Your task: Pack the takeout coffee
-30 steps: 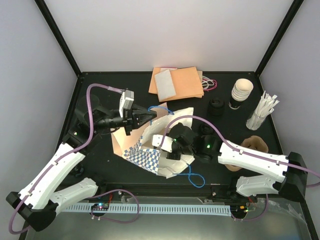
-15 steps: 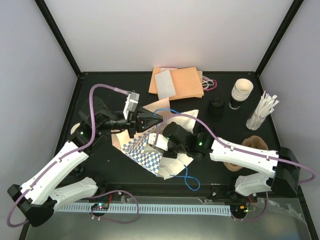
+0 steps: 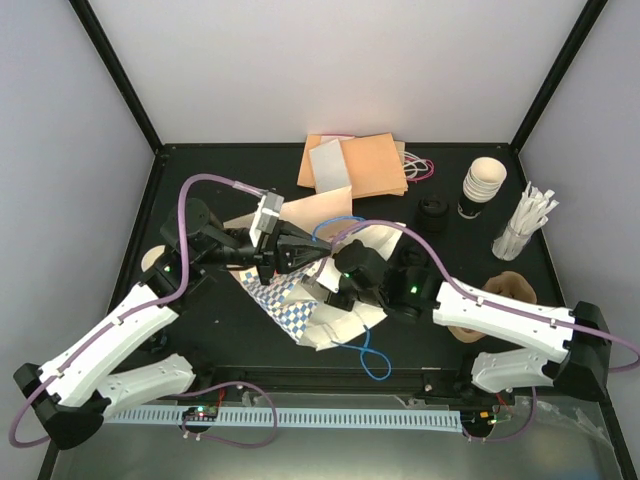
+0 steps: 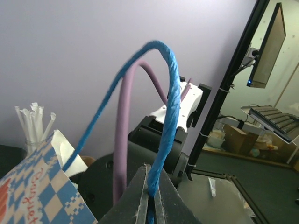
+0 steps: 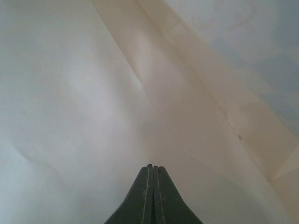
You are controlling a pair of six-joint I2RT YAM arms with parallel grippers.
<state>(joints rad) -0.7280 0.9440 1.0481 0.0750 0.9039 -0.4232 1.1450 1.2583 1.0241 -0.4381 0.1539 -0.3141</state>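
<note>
currently the left hand [image 4: 150, 186] is pinched on the blue cord handle [image 4: 169, 116] of the checkered paper bag [image 3: 285, 300], which is held up off the surface [image 3: 230, 335]. right hand [image 5: 153, 167] pressed together, tips against the bag's pale paper. coffee cup [image 3: 433, 213] stands back right, well apart from the bag, near the cup stack [image 3: 482, 183].

Red script lettering on the blue-checked bag [image 4: 37, 186]; too cropped for me to read. Nothing else legible.
</note>
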